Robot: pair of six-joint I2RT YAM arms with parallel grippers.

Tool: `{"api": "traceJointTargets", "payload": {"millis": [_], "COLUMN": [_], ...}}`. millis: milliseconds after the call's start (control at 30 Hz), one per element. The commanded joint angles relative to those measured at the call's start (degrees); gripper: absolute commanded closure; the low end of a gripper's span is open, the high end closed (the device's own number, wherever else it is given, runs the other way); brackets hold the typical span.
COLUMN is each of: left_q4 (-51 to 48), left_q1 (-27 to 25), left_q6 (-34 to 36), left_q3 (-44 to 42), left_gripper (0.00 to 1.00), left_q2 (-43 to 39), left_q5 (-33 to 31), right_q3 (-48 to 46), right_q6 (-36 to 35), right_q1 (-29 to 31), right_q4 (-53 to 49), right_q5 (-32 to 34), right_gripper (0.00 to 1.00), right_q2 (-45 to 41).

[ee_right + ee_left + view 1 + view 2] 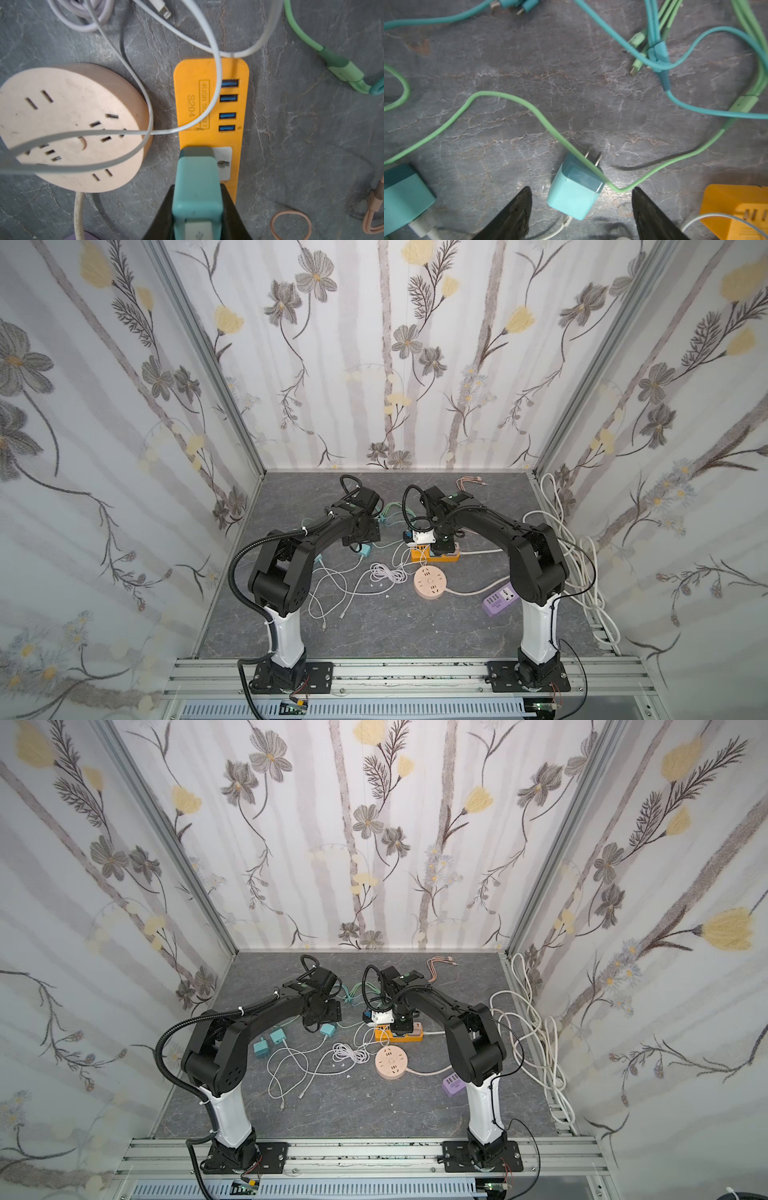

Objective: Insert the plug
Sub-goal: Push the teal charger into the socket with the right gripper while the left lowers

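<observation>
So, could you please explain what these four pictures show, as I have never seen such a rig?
A robot's left arm and right arm stand at a grey table. Two pictures come from a twin camera overhead; the other two from a camera on each wrist. The right claw is shut on a teal plug, at the socket of an orange power strip. The left claw is open; its wrist view shows a loose charger between the tips. Also there: a round pink socket, a purple strip and white cables.
</observation>
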Motion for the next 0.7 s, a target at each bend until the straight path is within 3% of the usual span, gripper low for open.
{"api": "traceJointTargets", "payload": {"millis": [0,433,667], "left_q4": [0.74,3.56,3.75], "left_q1": [1.19,11.46,17.61], "left_q6": [-2.56,-0.9,0.22], "left_q3": [-1.67,-10.79,-15.3], "left_gripper": [0.25,0.52,0.54], "left_q2": [0.37,-2.8,-8.26], "left_q5": [-3.64,-2.07,-2.62], "right_q3": [1.03,16.59,24.3], "right_q6": [-1.0,-7.15,-8.98], "right_q1": [-0.41,-2.42,-4.23], "right_q4": [2.66,-2.36,-3.02], "right_q5": [9.31,10.6,9.29], "right_gripper": [0.9,0.81,0.78], "right_q2": [3.64,12.17,15.99]}}
